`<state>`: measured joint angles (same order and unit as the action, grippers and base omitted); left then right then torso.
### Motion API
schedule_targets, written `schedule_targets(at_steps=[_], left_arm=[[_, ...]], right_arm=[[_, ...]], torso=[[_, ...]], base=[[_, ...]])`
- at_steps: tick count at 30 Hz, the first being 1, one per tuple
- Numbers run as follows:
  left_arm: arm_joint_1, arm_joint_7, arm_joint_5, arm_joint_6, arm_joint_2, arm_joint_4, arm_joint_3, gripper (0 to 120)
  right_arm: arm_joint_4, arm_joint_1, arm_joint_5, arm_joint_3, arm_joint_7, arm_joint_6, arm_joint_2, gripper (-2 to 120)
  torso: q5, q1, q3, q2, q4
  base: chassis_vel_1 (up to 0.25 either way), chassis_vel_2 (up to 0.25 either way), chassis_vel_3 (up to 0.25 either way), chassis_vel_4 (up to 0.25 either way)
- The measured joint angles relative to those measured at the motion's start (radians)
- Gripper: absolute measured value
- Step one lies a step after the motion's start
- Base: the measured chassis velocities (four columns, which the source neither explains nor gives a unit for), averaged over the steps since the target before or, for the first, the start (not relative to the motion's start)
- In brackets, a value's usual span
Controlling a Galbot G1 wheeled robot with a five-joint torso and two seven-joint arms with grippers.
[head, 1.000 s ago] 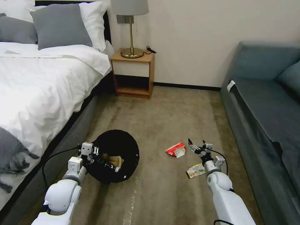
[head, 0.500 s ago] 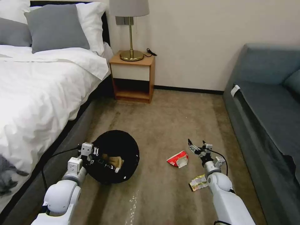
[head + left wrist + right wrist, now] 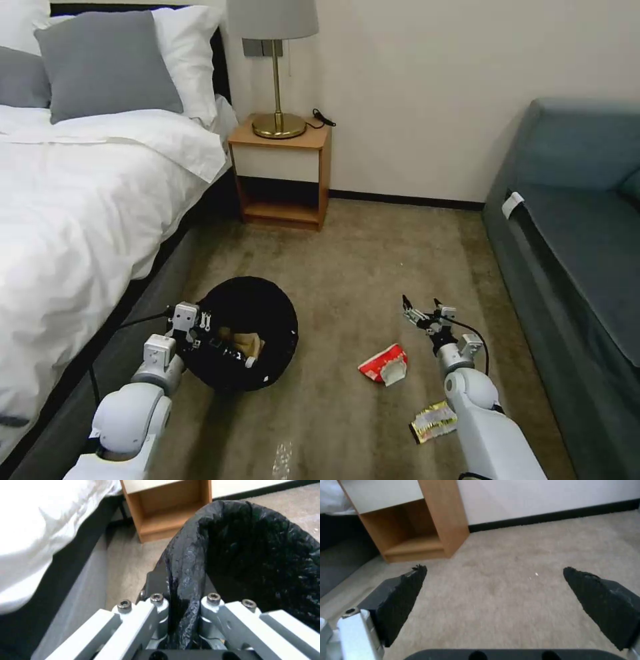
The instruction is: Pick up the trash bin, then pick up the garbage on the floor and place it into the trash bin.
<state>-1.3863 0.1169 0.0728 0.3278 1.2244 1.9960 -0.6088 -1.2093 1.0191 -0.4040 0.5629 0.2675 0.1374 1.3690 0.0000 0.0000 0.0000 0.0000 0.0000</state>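
beside bed, left gripper (image 3: 212, 338) clamps trash bin (image 3: 263, 313).

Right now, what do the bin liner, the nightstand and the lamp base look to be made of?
Trash bin liner: thin glossy black plastic film, wrinkled with sheen where the left gripper pinches the rim. Nightstand: probably wood or wood-look laminate, matte brown with a white drawer front. Lamp base: seemingly brass-finished metal, gold and shiny.
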Motion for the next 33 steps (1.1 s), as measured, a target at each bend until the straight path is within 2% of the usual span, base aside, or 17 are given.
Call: schedule_targets(at_steps=[11, 14, 15, 17, 18, 20, 21, 25, 30, 33], left_arm=[[-0.001, 0.012, -0.003, -0.023, -0.002, 0.009, 0.010, 7], [0.010, 0.015, 0.006, -0.034, -0.016, 0.009, 0.010, 7], [0.010, 0.015, 0.006, -0.034, -0.016, 0.009, 0.010, 7], [0.012, 0.017, 0.017, -0.038, -0.029, 0.002, 0.010, 7], [0.012, 0.017, 0.017, -0.038, -0.029, 0.002, 0.010, 7], [0.009, 0.020, 0.026, -0.039, -0.042, -0.003, 0.008, 7], [0.009, 0.020, 0.026, -0.039, -0.042, -0.003, 0.008, 7], [0.005, 0.023, 0.034, -0.039, -0.060, 0.000, -0.008, 7], [-0.001, 0.018, 0.023, -0.027, -0.062, 0.016, -0.015, 7], [-0.015, 0.014, 0.014, -0.005, -0.059, 0.050, -0.015, 7]], right_arm=[[-0.065, 0.021, 0.040, 0.003, -0.006, -0.020, -0.026, 100], [-0.123, 0.041, 0.084, -0.030, -0.005, -0.050, -0.100, 100], [-0.123, 0.041, 0.084, -0.030, -0.005, -0.050, -0.100, 100], [-0.162, 0.047, 0.113, -0.073, -0.006, -0.085, -0.187, 100], [-0.162, 0.047, 0.113, -0.073, -0.006, -0.085, -0.187, 100], [-0.198, 0.055, 0.130, -0.128, -0.008, -0.118, -0.294, 100], [-0.198, 0.055, 0.130, -0.128, -0.008, -0.118, -0.294, 100], [-0.247, 0.072, 0.133, -0.245, -0.002, -0.162, -0.423, 100], [-0.274, 0.103, 0.141, -0.319, 0.017, -0.173, -0.477, 100], [-0.292, 0.140, 0.153, -0.372, 0.063, -0.175, -0.528, 100]], torso=[[-0.0003, 0.000, 0.000, 0.000, 0.0000], [0.0006, 0.000, 0.000, 0.000, 0.0000], [0.0006, 0.000, 0.000, 0.000, 0.0000], [0.0001, 0.000, 0.000, 0.000, 0.0001], [0.0001, 0.000, 0.000, 0.000, 0.0001], [-0.0002, 0.000, 0.000, 0.000, -0.0001], [-0.0002, 0.000, 0.000, 0.000, -0.0001], [0.0000, 0.000, 0.000, 0.000, -0.0001], [0.0003, 0.000, 0.000, 0.000, 0.0001], [0.0003, 0.000, 0.000, 0.000, -0.0001]], base=[[-0.165, 0.164, 0.161, -0.155], [-0.091, 0.114, 0.087, -0.107], [-0.067, 0.089, 0.026, -0.069], [0.000, 0.000, 0.000, 0.000], [0.000, 0.000, 0.000, 0.000], [0.000, 0.000, 0.000, 0.000], [0.000, 0.000, 0.000, 0.000], [0.000, 0.000, 0.000, 0.000], [0.000, 0.000, 0.000, 0.000], [0.000, 0.000, 0.000, 0.000]])
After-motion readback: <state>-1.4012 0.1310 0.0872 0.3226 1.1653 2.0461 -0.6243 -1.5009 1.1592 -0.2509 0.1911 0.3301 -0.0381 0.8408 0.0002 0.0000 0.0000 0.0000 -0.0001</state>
